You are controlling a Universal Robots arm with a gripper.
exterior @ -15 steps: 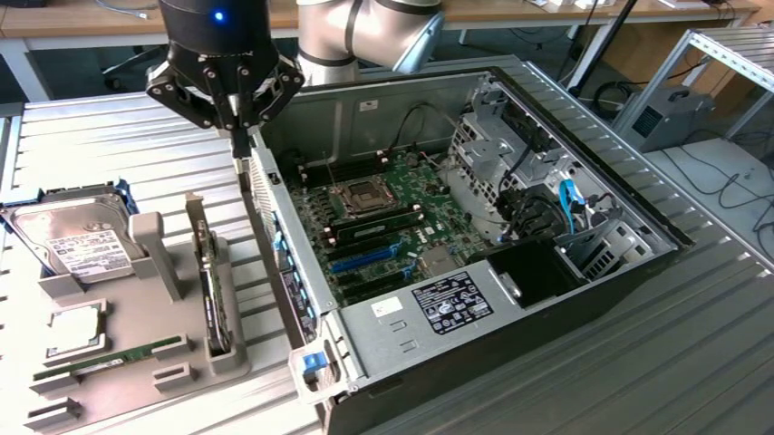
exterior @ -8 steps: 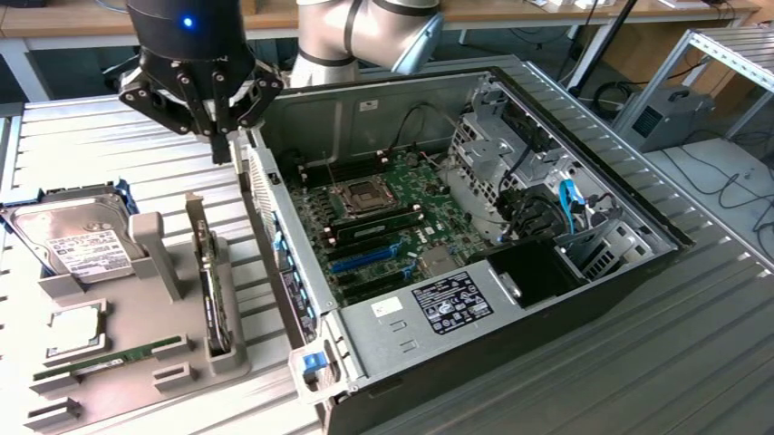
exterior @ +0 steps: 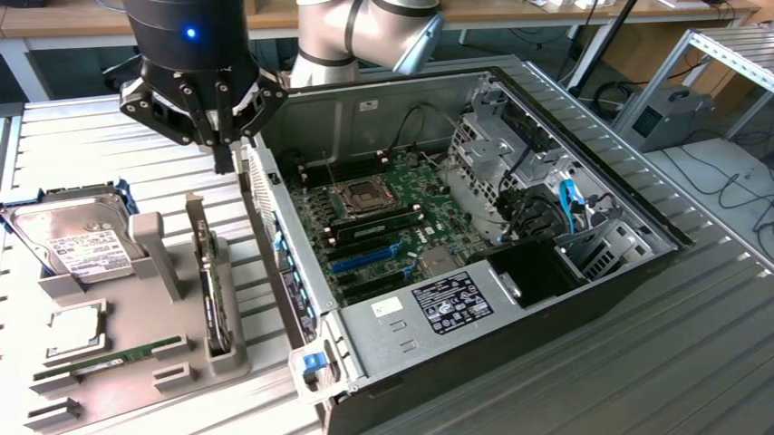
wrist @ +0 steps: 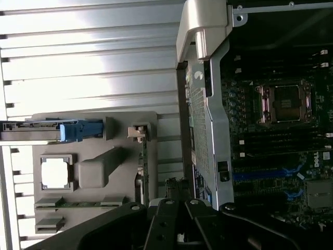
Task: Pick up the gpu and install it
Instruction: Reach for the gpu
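Exterior view: hand [exterior: 224,161] hangs over the gap between tray [exterior: 133,391] and case [exterior: 351,113], fingers pinched together, holding nothing. Gpu [exterior: 216,304] stands on edge in the tray, apart from hand. Wrist view: gpu edge-on, partly hidden behind hand.

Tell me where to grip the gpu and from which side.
Grip the gpu by its upper long edge, coming straight down from above. It stands on edge in the gray holder, so that edge is free, and jaws could pinch its thin flat faces.
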